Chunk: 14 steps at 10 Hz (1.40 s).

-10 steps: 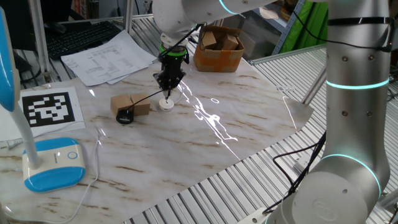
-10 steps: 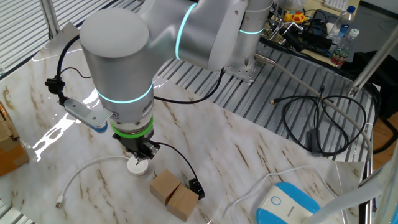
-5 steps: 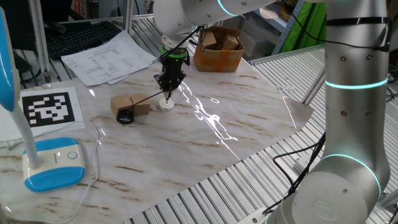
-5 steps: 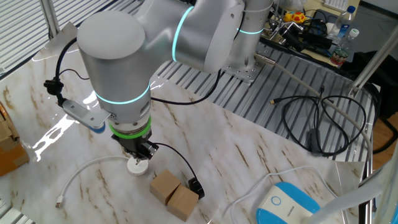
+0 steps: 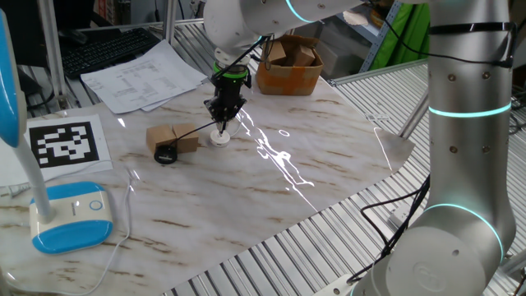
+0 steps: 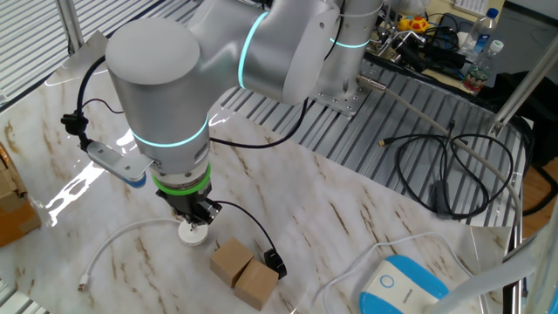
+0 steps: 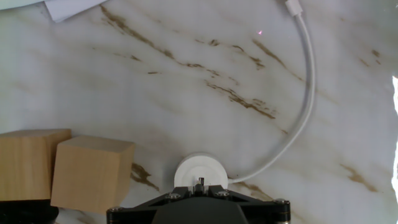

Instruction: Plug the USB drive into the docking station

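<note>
The docking station is a small white round disc (image 5: pixel 219 137) on the marble table, also in the other fixed view (image 6: pixel 191 232) and in the hand view (image 7: pixel 200 171). My gripper (image 5: pixel 223 117) hangs straight above it, shut on the USB drive, whose tiny dark plug tip (image 7: pixel 200 184) pokes out over the disc. Whether the plug touches the disc cannot be told. A thin black cable (image 5: pixel 191 131) runs from the gripper to the black round puck (image 5: pixel 164 154) beside the tan blocks. The gripper also shows in the other fixed view (image 6: pixel 195 214).
Two tan blocks (image 7: pixel 92 172) lie left of the disc. A white cable (image 7: pixel 306 99) curves away from the disc. A blue-and-white lamp base (image 5: pixel 70 215), a marker card (image 5: pixel 63 142), papers (image 5: pixel 144 74) and a cardboard box (image 5: pixel 288 65) stand around.
The gripper with the plug has shifted very slightly over the disc; nothing else has moved.
</note>
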Available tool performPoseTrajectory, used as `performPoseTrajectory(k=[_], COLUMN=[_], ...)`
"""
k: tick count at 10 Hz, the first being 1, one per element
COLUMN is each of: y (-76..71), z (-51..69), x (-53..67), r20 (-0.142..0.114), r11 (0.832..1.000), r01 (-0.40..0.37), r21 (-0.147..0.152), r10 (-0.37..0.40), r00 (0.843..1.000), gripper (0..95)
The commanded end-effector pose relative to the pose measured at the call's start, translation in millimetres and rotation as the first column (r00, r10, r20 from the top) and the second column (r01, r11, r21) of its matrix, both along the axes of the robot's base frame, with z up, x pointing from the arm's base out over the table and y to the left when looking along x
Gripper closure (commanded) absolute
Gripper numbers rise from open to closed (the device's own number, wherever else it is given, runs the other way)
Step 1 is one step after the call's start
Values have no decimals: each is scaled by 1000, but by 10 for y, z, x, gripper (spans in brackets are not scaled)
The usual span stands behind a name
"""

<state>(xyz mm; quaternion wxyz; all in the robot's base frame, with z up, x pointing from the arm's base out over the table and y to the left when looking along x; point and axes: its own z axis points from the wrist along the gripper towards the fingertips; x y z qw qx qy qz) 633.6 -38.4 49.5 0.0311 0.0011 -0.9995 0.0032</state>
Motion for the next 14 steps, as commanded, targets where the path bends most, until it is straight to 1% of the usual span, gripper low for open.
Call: performPoseTrajectory(k=[1, 6, 12, 14], y=[10, 7, -13, -25], z=[-3, -31, -33, -60], x=[-2, 3, 4, 2], r20=[0, 0, 0, 1], r11=[1000, 1000, 1000, 1000], r01=[0, 1, -2, -2], r21=[2, 1, 1, 5], r10=[0, -1, 2, 2], r00=[1000, 1000, 1000, 1000], gripper=[950, 950, 950, 950])
